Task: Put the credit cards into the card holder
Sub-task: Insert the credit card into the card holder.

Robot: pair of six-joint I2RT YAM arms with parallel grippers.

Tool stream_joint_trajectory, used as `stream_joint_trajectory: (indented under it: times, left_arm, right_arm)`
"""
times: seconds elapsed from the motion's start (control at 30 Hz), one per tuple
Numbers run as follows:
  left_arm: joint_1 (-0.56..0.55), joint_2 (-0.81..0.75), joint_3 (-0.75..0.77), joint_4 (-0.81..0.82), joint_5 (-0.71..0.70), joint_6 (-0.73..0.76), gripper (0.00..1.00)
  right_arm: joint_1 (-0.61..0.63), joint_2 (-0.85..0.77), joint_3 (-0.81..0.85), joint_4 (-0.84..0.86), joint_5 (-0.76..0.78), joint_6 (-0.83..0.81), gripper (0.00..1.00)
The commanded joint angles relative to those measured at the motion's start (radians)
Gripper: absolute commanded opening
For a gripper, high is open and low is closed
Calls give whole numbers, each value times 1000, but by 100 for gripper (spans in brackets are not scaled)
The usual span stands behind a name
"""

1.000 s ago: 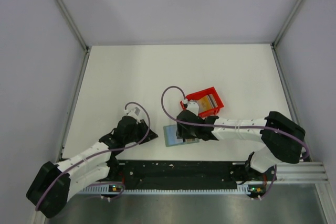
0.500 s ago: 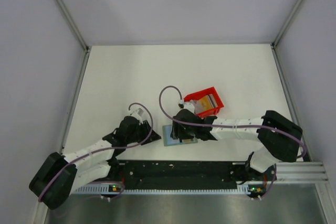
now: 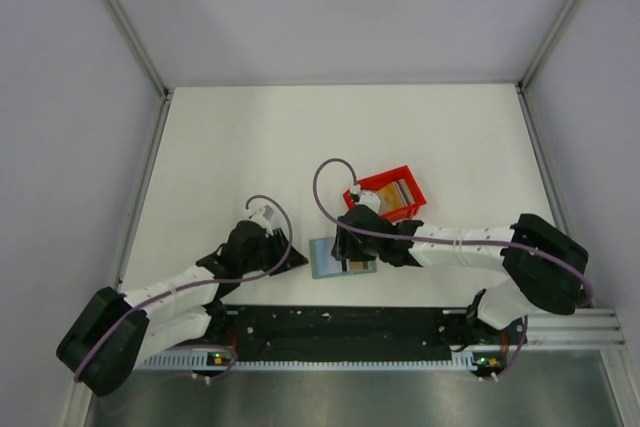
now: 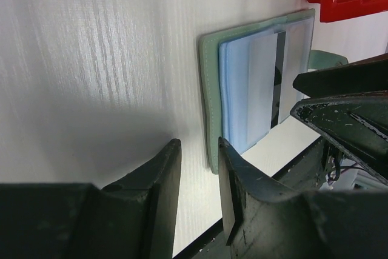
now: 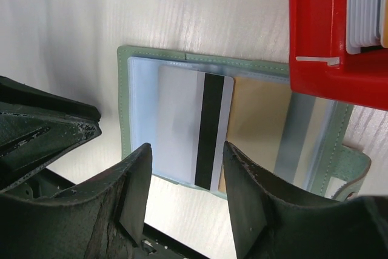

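Observation:
The card holder [image 5: 127, 107] lies open on the white table near the front edge, green rim around a pale blue inside. A whitish credit card [image 5: 182, 122] with a black stripe lies on its left half, and a tan card [image 5: 257, 122] on the right half. More credit cards [image 5: 364, 4] stand in the red bin. My right gripper [image 5: 187, 150] hovers open over the holder's near edge, holding nothing. Just left of the holder [image 4: 209, 101], my left gripper [image 4: 199, 147] is open by a narrow gap with only table between its fingers. The top view shows both grippers [image 3: 287, 253] [image 3: 350, 250] flanking the holder [image 3: 322, 259].
The red bin [image 3: 402, 179] stands directly behind the holder, its wall [image 5: 315, 34] overhanging the holder's far right corner in the right wrist view. The table's front edge and the black base rail [image 3: 340, 322] run just below the holder. Enclosure walls bound the table.
My left gripper has slid right toward the holder's left edge and its jaws have parted a little. The right gripper has shifted slightly over the holder.

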Motion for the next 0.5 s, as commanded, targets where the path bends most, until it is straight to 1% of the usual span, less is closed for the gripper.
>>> stream_joint_trajectory:
  times: [0.0,0.23,0.3,0.47]
  left_arm:
    - [-4,16,7,46,0,14,36]
    - [-6,59,8,72,4,6,34]
    - [-7,73,8,87,7,6,33]
    - [-9,105,14,99,12,8,31]
  right_arm:
    - [-10,4,-6,24,-6,-5,50]
    - [-10,65,-2,76,-64,8,49]
    - [-11,73,-3,91,-78,10,47]
    - [-11,73,-2,99,-84,9,46]
